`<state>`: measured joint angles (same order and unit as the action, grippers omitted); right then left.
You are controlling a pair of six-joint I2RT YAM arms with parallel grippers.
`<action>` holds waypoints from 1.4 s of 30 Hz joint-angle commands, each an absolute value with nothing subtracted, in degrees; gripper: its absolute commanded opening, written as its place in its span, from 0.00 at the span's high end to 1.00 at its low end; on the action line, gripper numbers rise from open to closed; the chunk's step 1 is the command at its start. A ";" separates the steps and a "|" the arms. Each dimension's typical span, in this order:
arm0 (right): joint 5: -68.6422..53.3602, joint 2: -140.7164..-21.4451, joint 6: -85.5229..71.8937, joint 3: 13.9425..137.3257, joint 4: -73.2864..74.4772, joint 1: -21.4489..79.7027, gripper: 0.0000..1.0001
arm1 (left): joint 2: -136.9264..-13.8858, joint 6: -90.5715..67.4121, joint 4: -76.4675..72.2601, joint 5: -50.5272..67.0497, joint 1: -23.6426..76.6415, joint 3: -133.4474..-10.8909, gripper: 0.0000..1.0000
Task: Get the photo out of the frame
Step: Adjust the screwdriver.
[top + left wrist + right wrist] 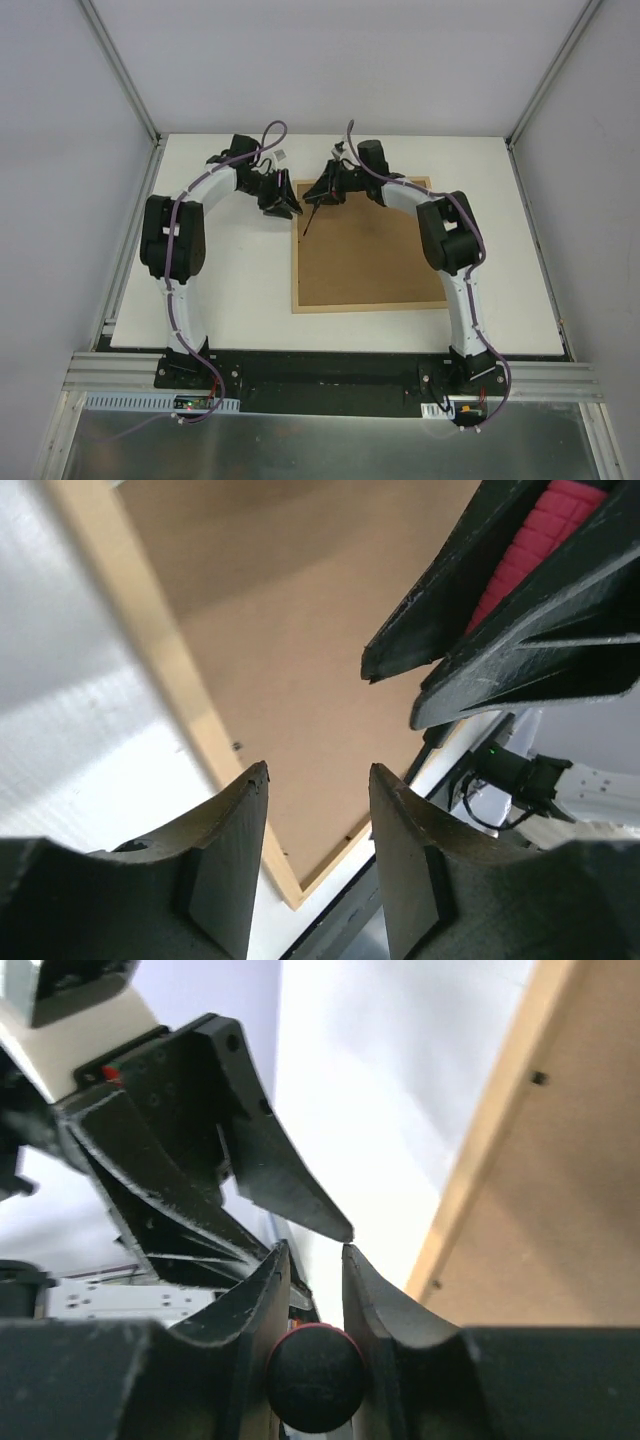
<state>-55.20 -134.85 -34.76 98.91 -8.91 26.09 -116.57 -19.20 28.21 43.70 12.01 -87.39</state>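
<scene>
Overall, frame (365,250) — thin pale wood rim, matte brown fibreboard back.

Two arms, same build. The left arm (172,240) has white moulded link shells and chunky black joint housings. The right arm (450,240) is identical. A purple-grey sheathed cable (176,305) runs along each arm and loops free near the wrist. Each arm has a black base block (180,368); a small circuit board (192,403) with a lit indicator sits by the left one.

The left gripper (318,770) has two matte black plastic fingers (225,850), curved and tapering to thin tips, with pale scuffed edges. The right gripper (315,1248) has the same black fingers. A round screw recess (232,1042) shows on the flank of a left gripper finger.
</scene>
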 commanded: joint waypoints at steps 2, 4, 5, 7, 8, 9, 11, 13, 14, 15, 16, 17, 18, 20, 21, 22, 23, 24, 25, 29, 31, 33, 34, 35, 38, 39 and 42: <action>-60.21 -125.34 -48.95 94.14 -28.20 23.99 1.00 | -113.64 -16.87 26.81 55.18 13.62 -91.23 0.56; -59.94 -124.54 -50.36 92.73 -29.87 23.99 1.00 | -113.90 -16.87 26.19 58.34 14.59 -91.23 0.56; -60.12 -124.54 -51.32 92.20 -31.36 23.99 1.00 | -113.82 -17.05 25.76 60.10 15.11 -91.14 0.56; -60.47 -124.10 -51.85 91.67 -32.60 23.99 1.00 | -113.64 -17.58 24.70 62.04 15.64 -90.62 0.56; -60.64 -124.01 -52.12 91.50 -33.30 23.99 1.00 | -113.47 -18.45 23.74 63.01 15.64 -90.18 0.56; -60.99 -123.84 -52.38 91.23 -34.01 23.91 1.00 | -113.47 -19.59 22.86 63.71 15.64 -89.83 0.57; -61.87 -123.75 -53.78 90.62 -36.72 23.82 1.00 | -113.20 -22.05 21.10 64.60 15.29 -89.30 0.57; -63.01 -123.66 -56.33 89.57 -41.46 23.64 1.00 | -113.03 -24.77 18.56 65.39 14.59 -88.51 0.57; -63.45 -123.49 -58.08 88.86 -44.09 23.56 1.00 | -113.03 -25.74 17.76 65.56 14.24 -88.33 0.57; -63.81 -123.57 -59.49 88.34 -46.38 23.47 1.00 | -113.03 -26.36 17.23 65.57 13.89 -88.16 0.57; -64.42 -123.57 -61.50 87.98 -49.19 23.29 1.00 | -113.03 -27.06 16.70 65.13 13.54 -87.98 0.58; -64.86 -123.49 -63.09 87.72 -50.96 23.29 0.99 | -112.94 -27.59 16.26 64.78 13.19 -87.80 0.58; -65.04 -123.40 -63.89 87.45 -52.28 23.20 1.00 | -112.85 -28.29 15.56 64.25 12.66 -87.54 0.59; -65.21 -122.87 -64.34 86.84 -53.00 22.77 0.99 | -112.24 -30.40 13.20 63.55 11.61 -86.67 0.59; -65.21 -122.87 -64.42 86.57 -53.17 22.68 1.00 | -111.98 -31.72 12.05 63.63 10.99 -86.23 0.60; -65.21 -122.78 -64.51 86.31 -53.43 22.59 1.00 | -111.54 -32.77 10.47 63.89 10.55 -85.96 0.61; -65.04 -122.87 -64.51 86.22 -53.44 22.33 1.00 | -111.53 -33.65 9.24 64.59 10.29 -85.87 0.61; -64.95 -122.96 -64.16 86.13 -53.44 22.32 0.99 | -111.45 -34.10 8.79 65.47 10.28 -86.04 0.61; -64.78 -123.39 -64.07 86.31 -53.26 22.06 1.00 | -111.27 -34.71 7.74 66.26 10.37 -85.87 0.61; -64.51 -124.89 -63.72 86.92 -53.35 21.71 1.00 | -110.13 -37.61 4.14 69.07 10.98 -84.38 0.61; -64.42 -125.68 -63.46 87.19 -53.35 21.62 1.00 | -109.69 -38.58 2.65 70.13 11.34 -83.68 0.61; -64.25 -126.56 -63.54 87.54 -53.26 21.53 1.00 | -109.16 -39.81 1.24 71.19 12.13 -82.88 0.61; -64.16 -127.08 -63.54 87.80 -53.35 21.53 1.00 | -108.99 -40.42 0.53 71.71 12.65 -82.53 0.61; -64.16 -127.52 -63.54 88.06 -53.35 21.62 1.00 | -108.72 -40.95 0.18 72.15 13.35 -82.09 0.61; -63.99 -128.06 -63.46 88.50 -53.35 21.62 1.00 | -108.37 -42.18 -2.11 73.21 15.11 -81.56 0.61; -63.98 -128.14 -63.46 88.51 -53.35 21.62 0.99 | -108.46 -42.54 -2.46 73.39 15.73 -81.56 0.61; -63.99 -127.79 -63.63 88.51 -53.26 21.62 1.00 | -108.81 -42.45 -2.55 73.04 17.05 -81.74 0.61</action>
